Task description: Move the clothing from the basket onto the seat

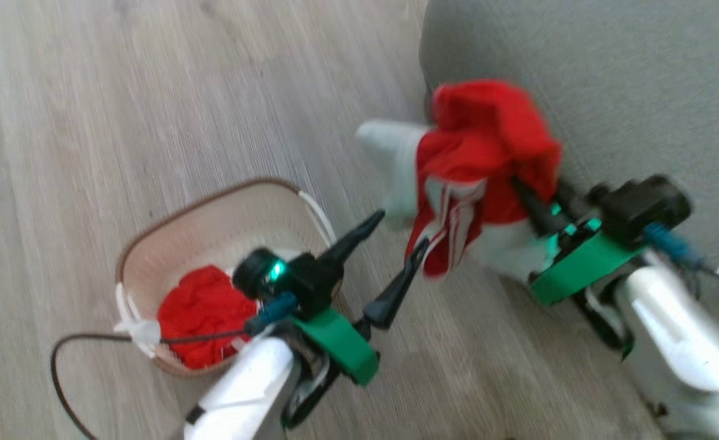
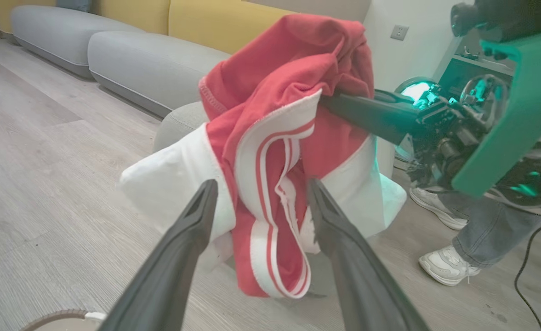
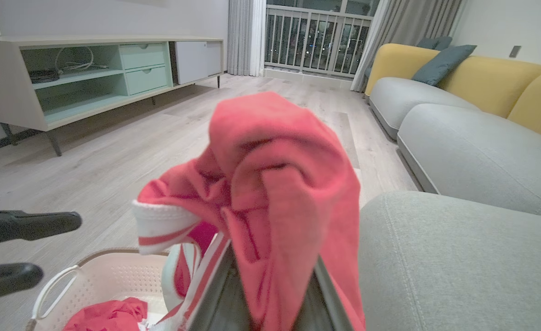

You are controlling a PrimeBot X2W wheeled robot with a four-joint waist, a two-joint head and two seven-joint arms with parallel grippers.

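Right gripper (image 1: 521, 190): closed on a bunch of the red garment (image 1: 487, 146), its 2 dark fingers buried in the folds. The pinch sits high in the cloth, so most of the piece droops below it.
Left gripper (image 1: 402, 230): spread wide and empty, its 2 fingers aimed at the hanging hem. 1 fingertip is just beside the striped edge, and I cannot tell whether it touches.
Garment position: in the air, clear of the floor (image 1: 121, 91), just beside the front edge of the seat (image 1: 609, 73) and not on it. The basket (image 1: 212, 201) stands apart from it on the robot's left.
Basket contents: a red heap (image 1: 203, 311) lies at the bottom.
Handling: I judge it to be soft, light, limp cloth. It will not hold a shape, will swing when carried, and could slip out if only 1 thin fold is pinched. Nothing about it looks fragile.
Where to hold: a thick bunch of several layers near the middle seems safest. The doubled white band with red stripes at the hem looks like a firm second spot for the free gripper.
Long axis: runs from the pinch down to the hem, near upright in the left wrist view.
Pointing: striped hem lowest, red bulk on top, 1 white panel flaring out on each side.
Next need: probably a carry across over the cushion before letting go.
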